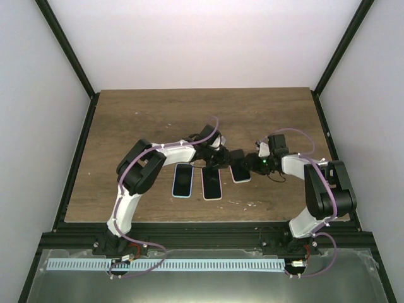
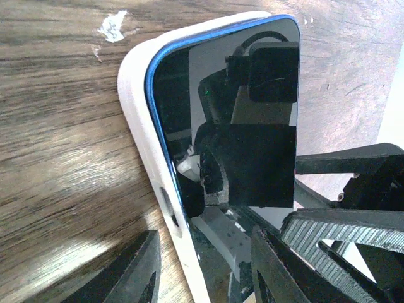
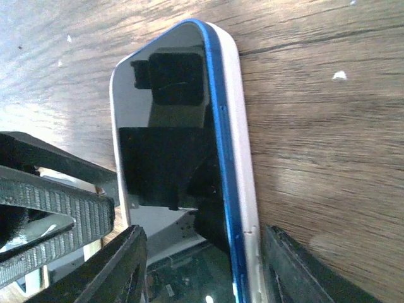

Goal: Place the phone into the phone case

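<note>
The phone [image 2: 246,95] lies in the white case [image 2: 136,120] on the table [image 2: 57,158], blue edge riding above the rim, apparently not seated. The left end effector [image 2: 205,252] and right end effector [image 3: 203,243] straddle it, spread wide, probably to press it home. Whether they touch it is unclear.

Ahead of the black left pincer [image 2: 205,278], a blue-rimmed, black-screened phone [image 2: 252,126] is seen with a white case [image 2: 136,126]; the bench [image 2: 57,158] is grained brown.
</note>
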Controlling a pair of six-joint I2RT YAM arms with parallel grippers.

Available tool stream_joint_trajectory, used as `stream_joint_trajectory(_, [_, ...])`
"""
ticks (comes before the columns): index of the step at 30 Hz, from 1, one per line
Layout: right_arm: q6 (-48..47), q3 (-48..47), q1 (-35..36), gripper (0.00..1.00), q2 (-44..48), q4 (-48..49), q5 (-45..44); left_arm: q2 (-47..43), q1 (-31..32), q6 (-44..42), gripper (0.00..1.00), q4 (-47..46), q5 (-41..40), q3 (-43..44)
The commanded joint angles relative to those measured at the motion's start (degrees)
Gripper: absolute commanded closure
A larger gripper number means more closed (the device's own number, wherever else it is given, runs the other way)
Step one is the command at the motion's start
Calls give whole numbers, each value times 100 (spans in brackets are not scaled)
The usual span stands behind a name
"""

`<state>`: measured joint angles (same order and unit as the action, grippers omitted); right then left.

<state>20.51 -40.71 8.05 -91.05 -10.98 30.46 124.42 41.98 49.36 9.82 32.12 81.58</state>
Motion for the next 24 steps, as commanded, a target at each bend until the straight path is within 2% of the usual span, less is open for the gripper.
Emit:
stream_joint_trajectory(1, [173, 398, 25, 48, -70, 347, 363, -292, -31, 2, 58, 56, -113, -46])
stream_joint_trajectory(4, [331, 566, 32, 46, -153, 757, 1031, -283, -49, -30, 57, 130, -171, -135])
stream_joint_trajectory(12, [918, 826, 30, 45, -163, 1581, 1729, -232, -33, 73, 58, -230, -50, -434])
stream_joint_trajectory(21, [2278, 1298, 36, 41, -64, 3078, 2210, -259, -32, 87, 73, -306, 10, -608])
stream_joint_trajectory(24, [2630, 1412, 50, 40, 13, 3436, 2079, -432, -6, 121, 75, -437, 12, -794])
